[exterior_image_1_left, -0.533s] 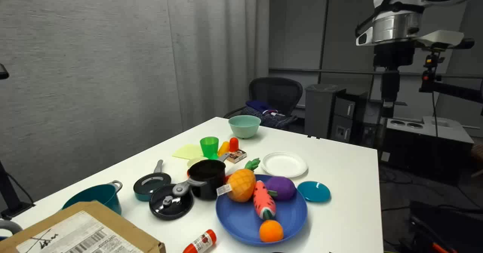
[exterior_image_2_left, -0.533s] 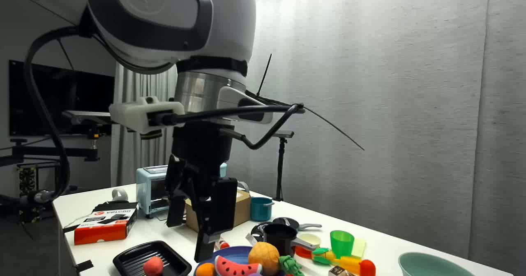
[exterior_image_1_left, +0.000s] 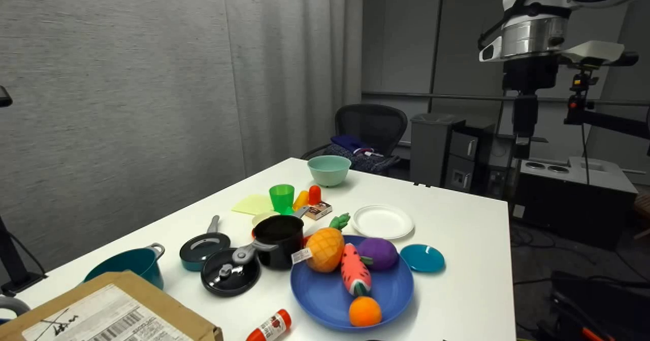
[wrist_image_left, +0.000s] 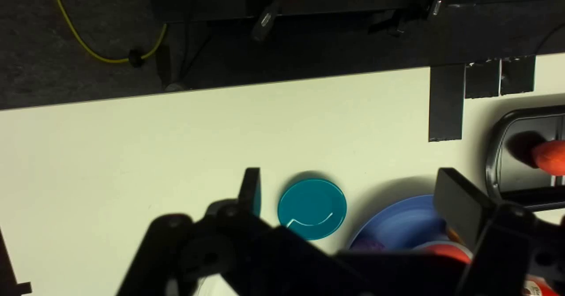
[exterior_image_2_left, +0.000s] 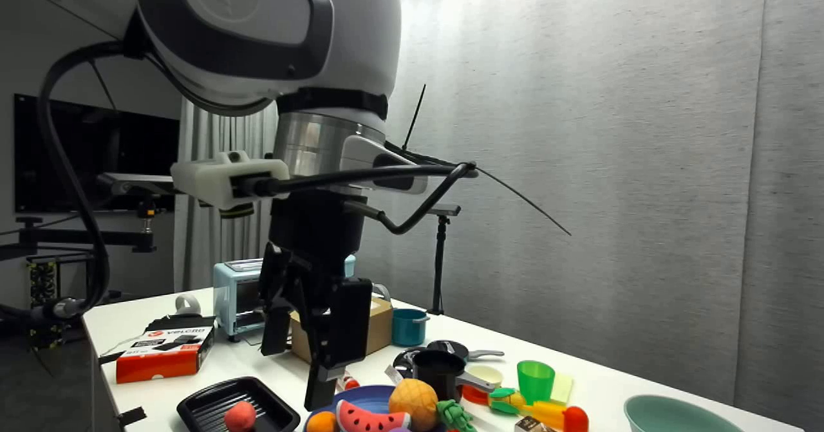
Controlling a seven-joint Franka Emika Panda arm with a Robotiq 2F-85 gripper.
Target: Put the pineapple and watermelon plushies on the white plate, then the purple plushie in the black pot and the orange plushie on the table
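Pineapple plushie (exterior_image_1_left: 325, 252): yellow-orange and rounded, resting on the blue plate (exterior_image_1_left: 317, 296) at the rim; its leafy green top reaches out past the plate's edge in both exterior views.
Watermelon plushie (exterior_image_1_left: 353, 267): red with dark seeds, lying near the middle of the blue plate.
Purple plushie (exterior_image_1_left: 378, 253): dark and rounded, on the blue plate toward its rim, just beside the watermelon.
Orange plushie (exterior_image_1_left: 364, 311): a small plain ball on the blue plate, close to its rim; whether it touches the watermelon is hard to make out.
White plate (exterior_image_1_left: 383, 222): round, lying flat just beside the blue plate.
Black pot (exterior_image_1_left: 289, 251): glossy, standing upright just beside the blue plate.
Table (exterior_image_1_left: 467, 259): a white top, with the blue plate standing on it.
Teal plate (exterior_image_1_left: 424, 258): small, just beside the blue plate.
Gripper (wrist_image_left: 351, 193): jaws spread wide apart, raised high above the table and apart from the blue plate; the wrist view, looking down, shows the teal plate and part of the blue plate beneath.
Grill pan (exterior_image_2_left: 215, 398): black and ribbed, near the blue plate, with a reddish toy (exterior_image_2_left: 240, 416) in it.
Green cup (exterior_image_1_left: 282, 201): upright, well apart from the blue plate.
Pale green bowl (exterior_image_1_left: 329, 176): farther from the blue plate than the cup.
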